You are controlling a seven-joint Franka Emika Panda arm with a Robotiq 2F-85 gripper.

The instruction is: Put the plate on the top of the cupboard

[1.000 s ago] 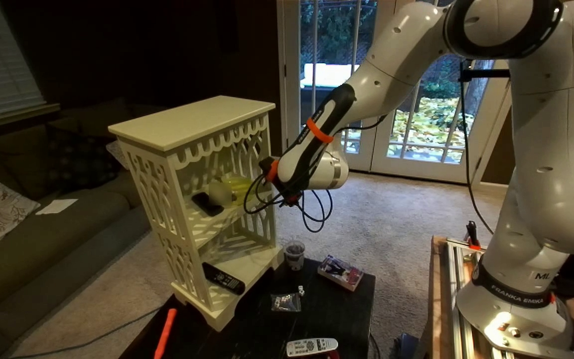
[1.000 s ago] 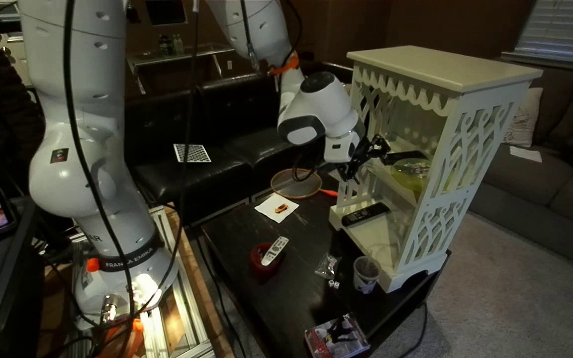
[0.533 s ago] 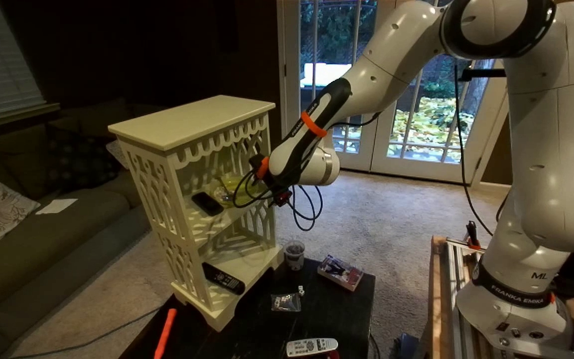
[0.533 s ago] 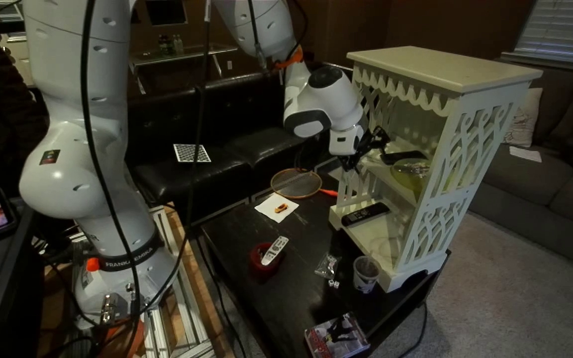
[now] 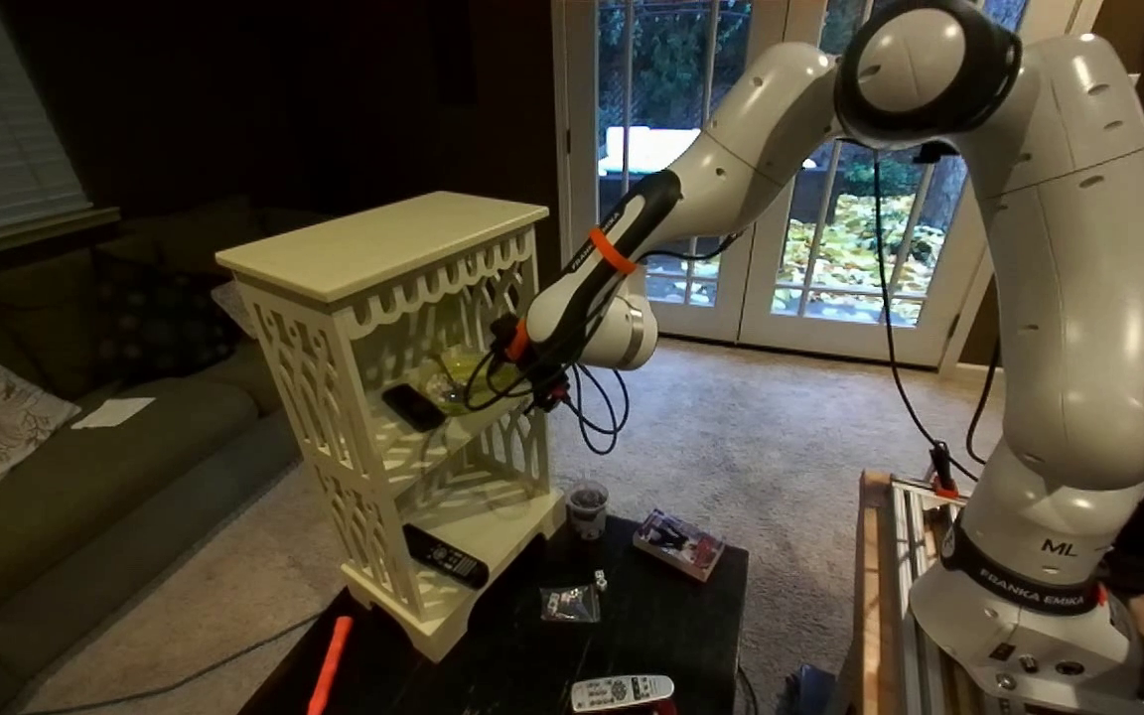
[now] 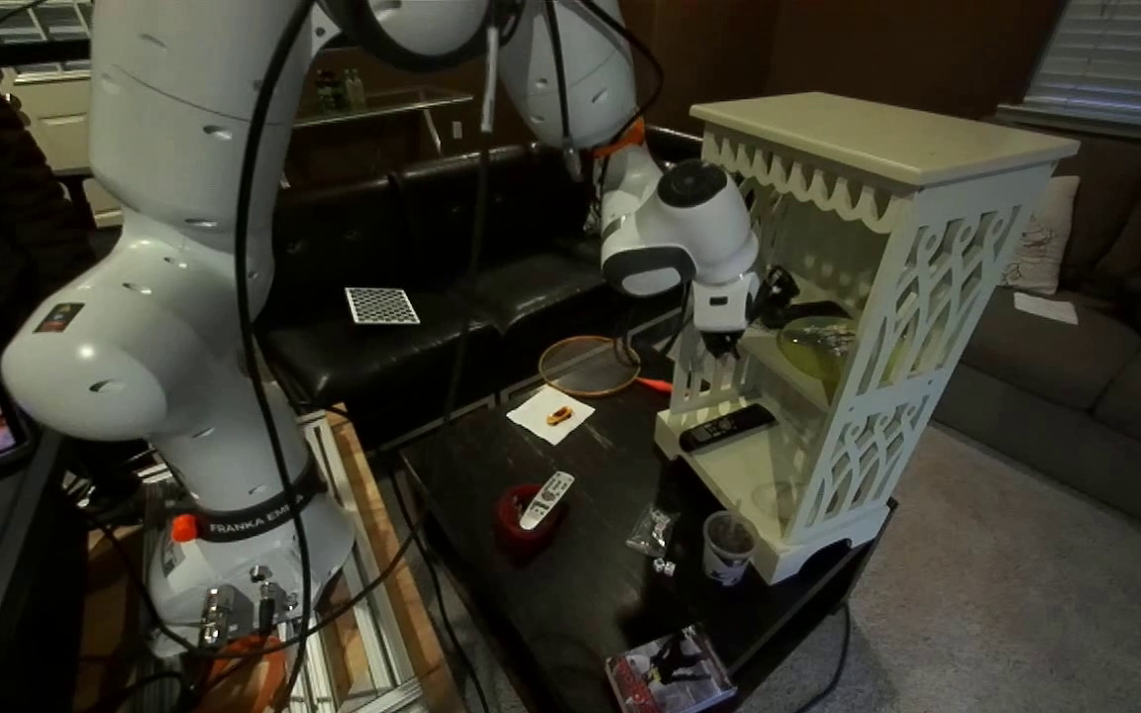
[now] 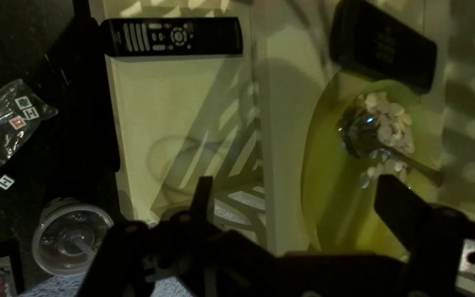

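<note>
Its jaws spread, the gripper [image 7: 295, 189] would do well to bring its lower finger [image 7: 202, 197] clear of the front edge of the upper shelf [image 7: 283, 165], where the plate [image 7: 336, 189] sits near one corner inside the cupboard [image 6: 878, 139], then pinch the near rim and lift level, lest the spoon [image 7: 404, 159] slide.

1. We see the plate [image 7: 330, 181] as smooth, glossy and translucent; plastic or glass, we cannot tell.
2. The spoon [image 7: 359, 136] gleams like polished metal.
3. The cupboard [image 6: 878, 134] looks smoothly painted to us, its top faintly satin.
4. The worktop [image 6: 610, 475] appears scuffed and slightly shiny.
5. Near its edges we find a matt, papery sheet [image 6: 533, 411] and a clear plastic cup [image 5: 587, 508].
6. At one corner, the printed box [image 5: 678, 543] is glossy.
7. We make out a crinkled, see-through plastic bag [image 5: 569, 603].
8. The arm [image 5: 1078, 328] is smooth and glossy; the fingers [image 7: 402, 210], matt.
</note>
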